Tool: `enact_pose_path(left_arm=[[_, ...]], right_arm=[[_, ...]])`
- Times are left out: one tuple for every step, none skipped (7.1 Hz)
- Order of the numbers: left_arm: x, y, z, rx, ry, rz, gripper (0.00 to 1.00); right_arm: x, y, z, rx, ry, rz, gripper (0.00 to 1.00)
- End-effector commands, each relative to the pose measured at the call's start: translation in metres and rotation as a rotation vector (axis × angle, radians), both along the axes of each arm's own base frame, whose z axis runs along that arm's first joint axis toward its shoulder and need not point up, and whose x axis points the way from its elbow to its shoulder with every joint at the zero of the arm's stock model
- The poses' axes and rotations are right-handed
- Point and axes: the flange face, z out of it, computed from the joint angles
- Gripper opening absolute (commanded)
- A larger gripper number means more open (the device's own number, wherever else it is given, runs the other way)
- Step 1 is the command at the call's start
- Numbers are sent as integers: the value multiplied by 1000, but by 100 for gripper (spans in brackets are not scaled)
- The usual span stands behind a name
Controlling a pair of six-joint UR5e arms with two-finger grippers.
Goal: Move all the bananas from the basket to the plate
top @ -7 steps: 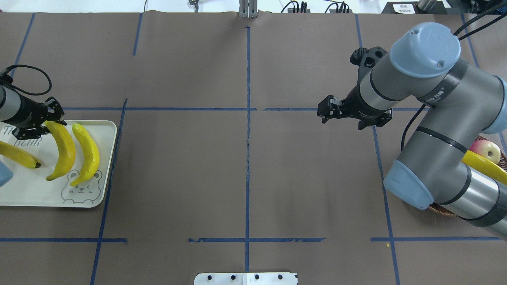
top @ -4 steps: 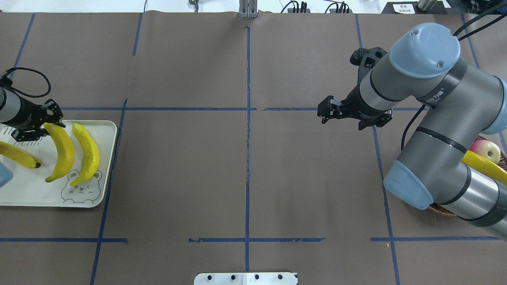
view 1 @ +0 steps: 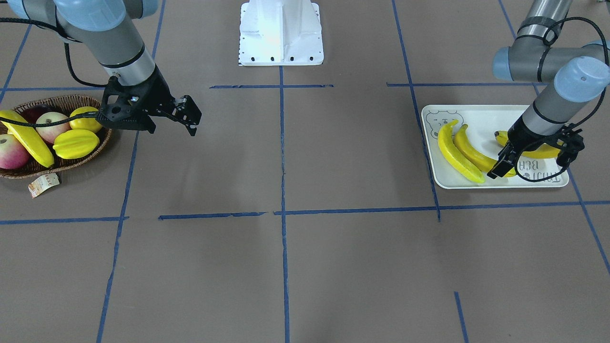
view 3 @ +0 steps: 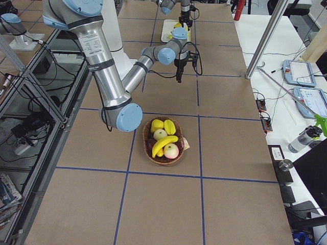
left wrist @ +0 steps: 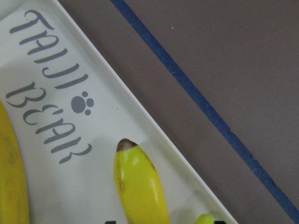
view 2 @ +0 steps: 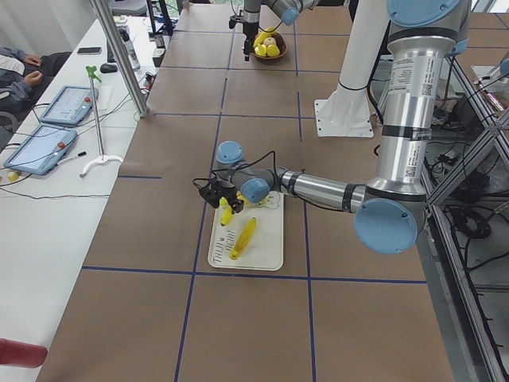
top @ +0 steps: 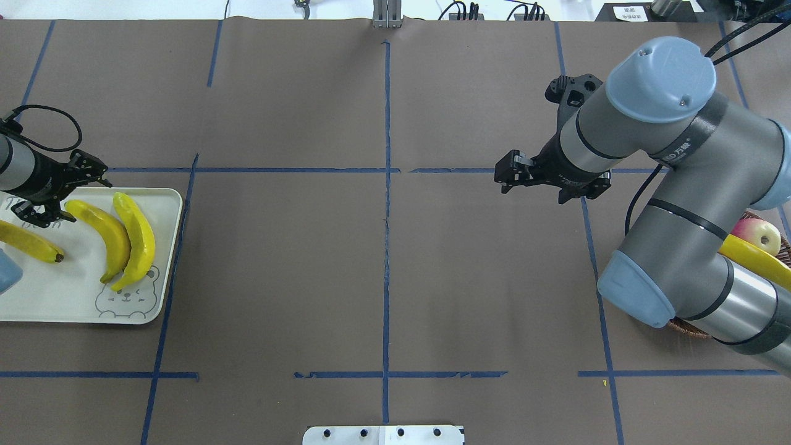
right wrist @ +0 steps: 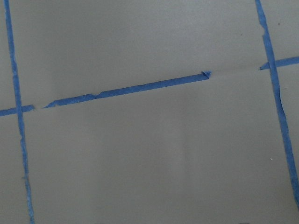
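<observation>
The off-white plate (top: 74,303) with the bear drawing lies at the table's left, and also shows in the front view (view 1: 481,114). Three bananas lie on it: one at the left (top: 29,242), a middle one (top: 108,235) and one touching it on the right (top: 141,238). My left gripper (top: 67,194) is open and empty just above the middle banana's far tip (left wrist: 138,182). A fourth banana (view 1: 28,139) lies in the wicker basket (view 1: 64,166). My right gripper (top: 503,175) hangs open and empty over bare table, left of the basket.
The basket also holds a ridged star fruit (view 1: 76,143), a round yellow fruit (view 1: 85,119) and apples (view 1: 50,126). In the overhead view my right arm covers most of the basket (top: 686,327). A white mount (view 1: 281,33) stands at the robot's base.
My left gripper has opened and let go of the middle banana. That banana has settled flat against the one on its right. The right arm has not moved.
</observation>
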Motion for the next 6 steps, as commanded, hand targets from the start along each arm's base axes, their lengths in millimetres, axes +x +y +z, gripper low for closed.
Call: enact_pose_path(left_arm=[[5,10,-55,25,116,70,100],[6,12,-95,89,164,91,100],[9,12,-136,156,207,99,100],[27,32,-162,195,240,151,100],[48,50,-175,222,240,221,100],[64,64,-180,326,211,349,100]], right_arm=[[8,-4,-1,-4,-4,9,100],[20,-4,0,-18,0,18,100],[38,-4,-1,-44,39,9,100],[56,5,0,-1,93,-64,100],[82,-1,16,50,136,-113,100],[104,-4,43,81,169,-158,100]])
